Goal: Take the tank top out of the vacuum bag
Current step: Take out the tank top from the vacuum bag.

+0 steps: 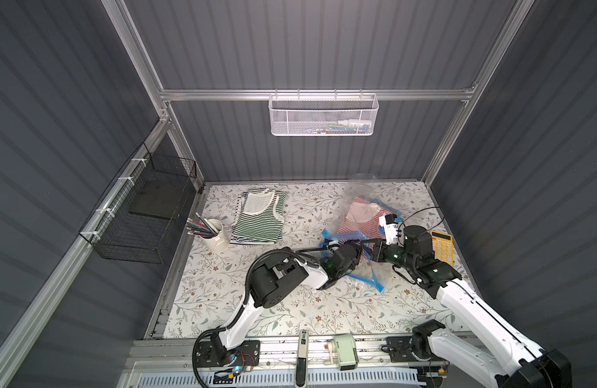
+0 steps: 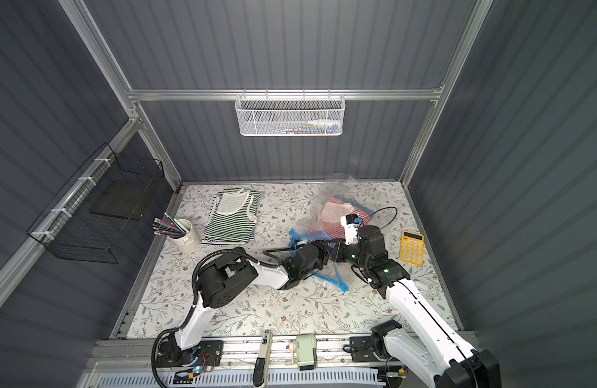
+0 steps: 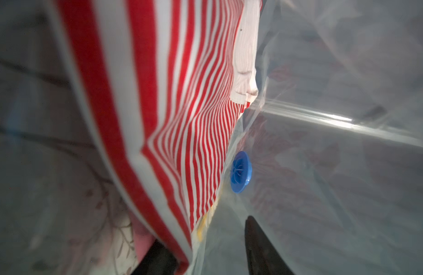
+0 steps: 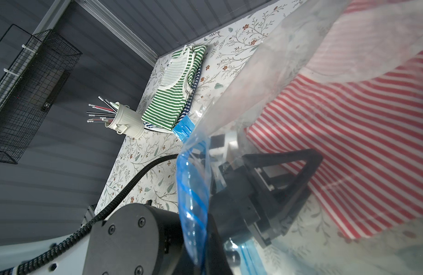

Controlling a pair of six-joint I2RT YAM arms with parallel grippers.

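The red-and-white striped tank top (image 1: 357, 216) lies inside the clear, crinkly vacuum bag (image 1: 352, 195) at the far right of the table (image 1: 290, 302), just beside the round blue valve cap (image 3: 240, 172). The left gripper (image 3: 202, 231), reaching in, has its jaws parted about the soft knit hem; the right gripper (image 1: 373, 249) is clamped, apparently on the blue zip-seal strip (image 4: 193, 190). Slick film caught with the cloth could drag the bag along.

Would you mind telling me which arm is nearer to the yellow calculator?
The right arm: its wrist is right beside the calculator. The left arm comes in from the opposite side, farther off, reaching into the vacuum bag.
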